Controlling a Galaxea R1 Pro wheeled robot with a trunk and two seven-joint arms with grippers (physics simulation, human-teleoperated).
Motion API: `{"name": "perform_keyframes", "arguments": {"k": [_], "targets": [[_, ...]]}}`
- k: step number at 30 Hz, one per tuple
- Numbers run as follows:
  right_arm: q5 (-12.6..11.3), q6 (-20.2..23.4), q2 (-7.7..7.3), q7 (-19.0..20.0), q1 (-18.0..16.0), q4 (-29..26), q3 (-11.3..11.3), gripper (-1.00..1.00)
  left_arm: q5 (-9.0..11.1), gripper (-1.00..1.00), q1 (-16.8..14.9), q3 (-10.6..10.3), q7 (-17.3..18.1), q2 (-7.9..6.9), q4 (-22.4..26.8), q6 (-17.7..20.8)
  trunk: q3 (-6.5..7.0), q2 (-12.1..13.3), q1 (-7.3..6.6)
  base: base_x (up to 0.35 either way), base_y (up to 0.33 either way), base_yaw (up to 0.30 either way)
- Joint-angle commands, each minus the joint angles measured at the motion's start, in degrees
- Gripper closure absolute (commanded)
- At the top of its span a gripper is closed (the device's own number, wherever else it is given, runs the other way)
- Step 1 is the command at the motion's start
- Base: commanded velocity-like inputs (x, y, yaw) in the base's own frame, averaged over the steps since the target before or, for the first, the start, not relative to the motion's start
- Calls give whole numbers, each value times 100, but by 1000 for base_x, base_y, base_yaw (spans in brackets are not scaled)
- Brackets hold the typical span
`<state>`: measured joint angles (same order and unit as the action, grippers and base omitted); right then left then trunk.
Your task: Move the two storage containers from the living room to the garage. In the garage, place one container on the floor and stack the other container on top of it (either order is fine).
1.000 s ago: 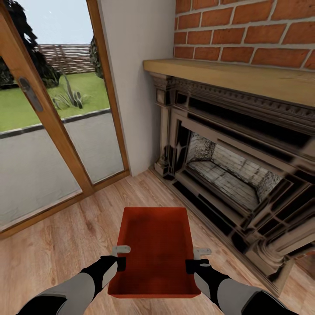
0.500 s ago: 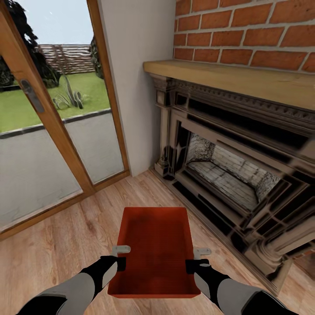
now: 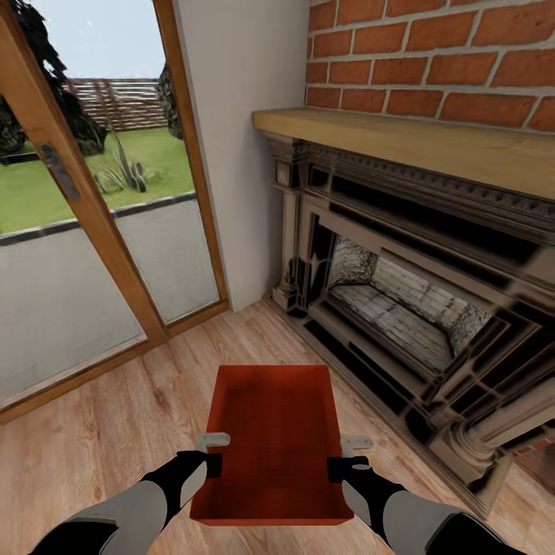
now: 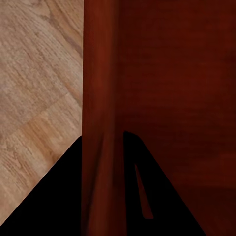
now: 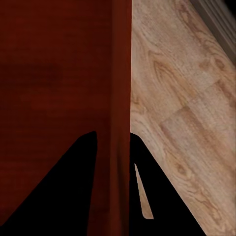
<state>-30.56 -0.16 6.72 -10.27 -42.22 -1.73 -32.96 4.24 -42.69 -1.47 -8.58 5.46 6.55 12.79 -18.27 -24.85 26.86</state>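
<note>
No brand, label or readable writing anywhere.

From the head camera: one orange-red container [image 3: 274, 439], rectangular, open on top, with low straight walls and a finely ribbed base inside, held up above the light wood plank floor [image 3: 116, 432] of the living room, in front of the robot's trunk. Left gripper [image 3: 213, 452] clamped on the left long wall, right gripper [image 3: 348, 455] clamped on the right long wall, one pale finger of each lying over the rim, black wrists and grey forearms behind. Ahead and to the right, a dark carved fireplace [image 3: 401, 308] with a pale stone-lined hearth, a light wooden mantel shelf [image 3: 416, 139] above it, and red brick wall [image 3: 432, 54] over that. To the left, a glass door [image 3: 85, 231] in a wooden frame with a grey metal handle; through the glass, grey paving, green lawn, plants and a slatted fence. Between door and fireplace, a plain beige wall [image 3: 239, 146].

From the left wrist camera, close up: the smooth, glossy container wall [image 4: 101, 98] running between the two dark fingers [image 4: 59, 196], with plank floor [image 4: 34, 88] on the outer side and the container's inside on the other.

From the right wrist camera: the same kind of grip on the opposite wall [image 5: 120, 98], dark fingers [image 5: 69, 191] on both sides of it, wood grain of the planks [image 5: 182, 108] well visible, and a dark edge in the far corner.
</note>
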Motion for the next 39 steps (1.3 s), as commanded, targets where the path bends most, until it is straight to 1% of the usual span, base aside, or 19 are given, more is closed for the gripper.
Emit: {"name": "perform_keyframes", "arguments": {"k": [1, 5, 24, 39], "targets": [[-47, -21, -3, 0, -6, 6, -79, 100, -11, 100, -2, 23, -39, -1, 7, 39, 10, 33, -20, 0, 0, 0], [-47, -19, 2, 6, -6, 6, -79, 100, -11, 100, -1, 23, -39, -1, 6, 36, 82, 193, -108, 0, 0, 0], [-68, -10, 32, 3, -6, 10, -71, 100, -11, 100, -2, 23, -39, -1, 13, 15, 85, 193, -108, 0, 0, 0], [-82, -10, 39, -3, -5, 15, -70, 100, -11, 100, -2, 23, -43, -1, 13, 13, 207, 193, -108, 0, 0, 0]]}}
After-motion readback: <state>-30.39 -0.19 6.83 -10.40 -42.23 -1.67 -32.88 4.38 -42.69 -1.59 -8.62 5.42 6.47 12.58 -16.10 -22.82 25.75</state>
